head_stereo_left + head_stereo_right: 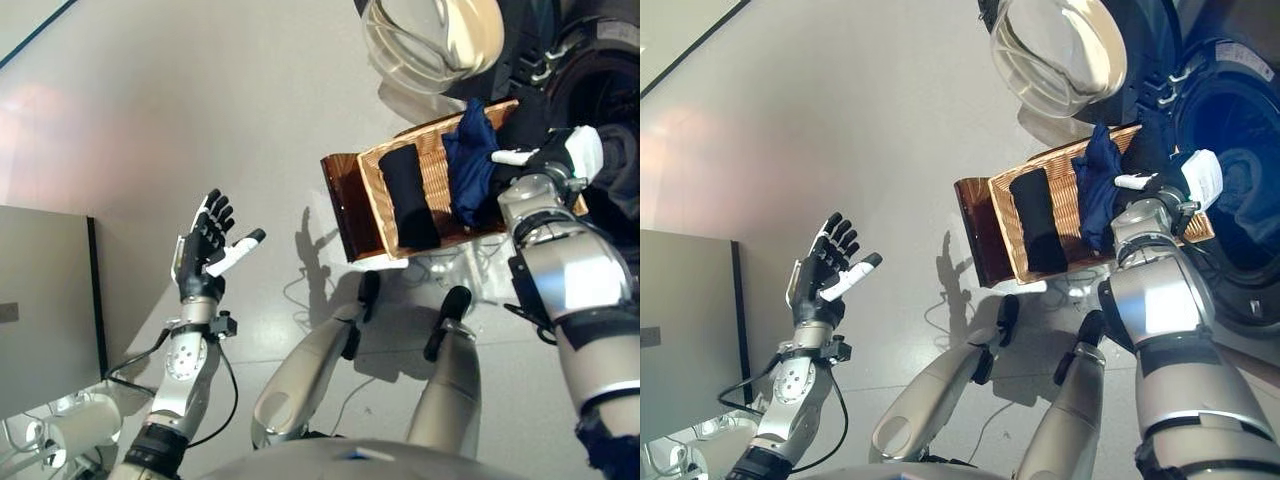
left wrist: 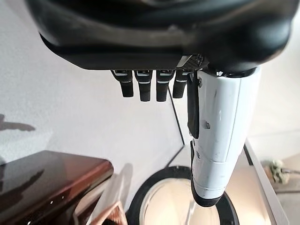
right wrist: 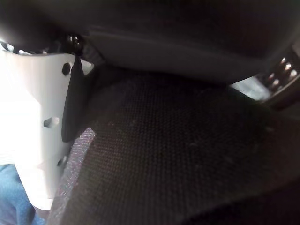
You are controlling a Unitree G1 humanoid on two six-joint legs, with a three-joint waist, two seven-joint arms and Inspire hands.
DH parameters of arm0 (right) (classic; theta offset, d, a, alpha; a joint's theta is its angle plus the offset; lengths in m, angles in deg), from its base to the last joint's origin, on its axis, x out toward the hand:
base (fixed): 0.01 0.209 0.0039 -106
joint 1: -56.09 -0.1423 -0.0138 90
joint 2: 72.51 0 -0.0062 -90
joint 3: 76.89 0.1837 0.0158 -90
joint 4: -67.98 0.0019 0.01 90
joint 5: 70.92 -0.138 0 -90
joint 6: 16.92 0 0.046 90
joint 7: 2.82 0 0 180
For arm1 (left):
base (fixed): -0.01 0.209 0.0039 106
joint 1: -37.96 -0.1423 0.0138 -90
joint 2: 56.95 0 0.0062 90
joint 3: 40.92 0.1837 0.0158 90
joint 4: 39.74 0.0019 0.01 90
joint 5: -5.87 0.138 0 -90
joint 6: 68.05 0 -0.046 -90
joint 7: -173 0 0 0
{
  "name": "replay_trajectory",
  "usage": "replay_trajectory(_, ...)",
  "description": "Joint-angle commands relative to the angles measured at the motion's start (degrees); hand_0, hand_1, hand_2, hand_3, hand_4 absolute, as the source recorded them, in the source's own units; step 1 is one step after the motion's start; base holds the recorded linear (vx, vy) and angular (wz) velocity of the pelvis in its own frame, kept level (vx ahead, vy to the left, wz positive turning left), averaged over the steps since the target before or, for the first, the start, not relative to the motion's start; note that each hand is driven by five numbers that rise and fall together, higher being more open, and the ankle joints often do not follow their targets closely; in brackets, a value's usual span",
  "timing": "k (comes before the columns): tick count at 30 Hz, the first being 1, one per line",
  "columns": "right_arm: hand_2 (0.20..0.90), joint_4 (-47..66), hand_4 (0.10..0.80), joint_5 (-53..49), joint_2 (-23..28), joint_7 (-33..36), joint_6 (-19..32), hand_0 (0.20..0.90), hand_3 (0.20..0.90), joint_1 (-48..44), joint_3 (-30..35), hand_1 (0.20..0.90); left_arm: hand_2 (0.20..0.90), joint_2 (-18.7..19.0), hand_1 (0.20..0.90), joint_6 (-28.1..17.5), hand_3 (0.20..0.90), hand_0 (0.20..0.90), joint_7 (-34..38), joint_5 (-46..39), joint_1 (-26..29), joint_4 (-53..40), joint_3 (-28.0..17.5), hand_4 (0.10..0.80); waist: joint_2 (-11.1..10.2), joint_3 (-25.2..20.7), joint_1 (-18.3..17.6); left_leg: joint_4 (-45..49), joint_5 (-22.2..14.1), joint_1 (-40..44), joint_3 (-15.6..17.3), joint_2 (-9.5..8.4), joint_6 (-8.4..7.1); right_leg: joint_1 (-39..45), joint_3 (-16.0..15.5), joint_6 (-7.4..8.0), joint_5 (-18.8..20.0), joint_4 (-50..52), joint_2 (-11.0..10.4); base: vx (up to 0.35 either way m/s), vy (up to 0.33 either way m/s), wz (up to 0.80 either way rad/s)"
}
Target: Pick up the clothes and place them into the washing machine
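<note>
A wicker basket [image 1: 435,165] stands before the washing machine, whose round drum opening [image 1: 1240,180] shows at the right. In the basket lie a folded black garment [image 1: 408,195] and a blue garment [image 1: 470,165]. My right hand [image 1: 555,155] is at the basket's far right end, its fingers closed on another black garment [image 1: 525,115]. In the right wrist view that black cloth [image 3: 178,154] fills the space beside the white-covered thumb [image 3: 37,117]. My left hand [image 1: 205,250] is raised at the left, open and holding nothing, far from the basket.
The basket rests on a brown wooden stand [image 1: 345,205]. The washer's glass door [image 1: 430,40] hangs open above the basket. A grey cabinet [image 1: 45,310] stands at the far left, with bare floor between it and the stand.
</note>
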Motion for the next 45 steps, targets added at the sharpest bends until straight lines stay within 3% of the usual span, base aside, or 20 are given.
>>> replay_trajectory(1, 0.200, 3.42, 0.300, 0.26, 2.19, 3.46, 4.04, 0.200, 0.200, -0.86, -5.13, 0.200, 0.900, 2.65, 0.900, -4.63, 0.900, 0.900, -0.02, -1.20, -1.44, -1.00, -3.10, 0.800, 1.54, -3.99, 1.01, 2.55, -5.32, -4.51, -0.37, 0.68, -3.84, 3.76, -0.92, -1.97, -5.48, -1.71, 1.82, 0.000, 0.000, 0.00)
replay_trajectory(8, 0.200, 3.03, 0.300, -0.13, 1.77, 4.04, 3.80, 0.200, 0.200, -0.37, -5.38, 0.200, 0.900, 3.22, 0.900, -4.58, 0.900, 0.900, 0.53, -1.15, -2.08, -1.50, -3.60, 0.800, 1.59, -1.39, 1.73, 4.69, -5.13, -7.37, -1.25, 0.87, -4.18, 1.73, -1.88, -2.41, -6.59, 0.69, 1.65, -0.017, -0.033, 0.04)
replay_trajectory(9, 0.483, 3.03, 0.502, -0.13, 1.77, 4.04, 3.80, 0.483, 0.483, -0.38, -5.38, 0.483, 0.900, 3.22, 0.900, -4.58, 0.900, 0.900, 0.54, -1.14, -2.06, -1.49, -3.60, 0.800, 1.56, -1.43, 1.72, 4.77, -5.16, -7.46, -1.24, 0.85, -4.18, 1.64, -1.87, -2.41, -6.64, 0.78, 1.63, -0.017, -0.044, 0.21)
replay_trajectory(10, 0.900, 2.93, 0.800, -0.16, 2.04, 4.02, 3.71, 0.900, 0.900, -0.26, -5.33, 0.900, 0.900, 3.25, 0.900, -4.51, 0.900, 0.900, 0.72, -1.06, -1.93, -1.26, -3.64, 0.800, 1.47, -0.96, 1.79, 5.42, -5.23, -8.12, -1.31, 0.82, -4.24, 1.00, -2.04, -2.49, -6.84, 1.51, 1.59, -0.002, -0.035, 0.18)
replay_trajectory(33, 0.900, 0.49, 0.800, 0.66, 1.21, 0.20, -0.07, 0.900, 0.900, -4.28, -7.11, 0.900, 0.900, 2.54, 0.900, -4.79, 0.900, 0.900, 4.36, 2.22, 2.36, -4.68, -5.96, 0.800, 0.55, 0.84, 6.22, 8.01, -5.20, -15.24, -3.91, -1.24, -4.44, -5.54, -4.63, -2.70, -9.54, 8.11, -1.03, 0.024, -0.002, 0.12)
replay_trajectory(40, 0.900, -0.12, 0.800, 4.28, 0.22, -1.92, -2.01, 0.900, 0.900, -5.62, -9.77, 0.900, 0.900, 1.84, 0.900, -4.40, 0.900, 0.900, 4.38, 2.68, 3.10, -5.62, -6.41, 0.800, 0.90, 1.08, 8.29, 8.78, -4.95, -17.65, -5.05, -2.05, -4.39, -7.74, -5.38, -2.84, -10.42, 10.16, -1.66, -0.005, -0.006, 0.12)
replay_trajectory(45, 0.900, -2.08, 0.800, 10.87, 1.90, -4.17, -6.25, 0.900, 0.900, -5.70, -12.51, 0.900, 0.900, 1.03, 0.900, -3.15, 0.900, 0.900, 3.57, 3.27, 3.03, -7.50, -6.38, 0.800, 1.73, 1.60, 9.51, 9.30, -4.54, -19.41, -5.25, -2.52, -4.48, -9.57, -5.89, -3.14, -11.06, 11.84, -2.23, -0.023, 0.002, 0.07)
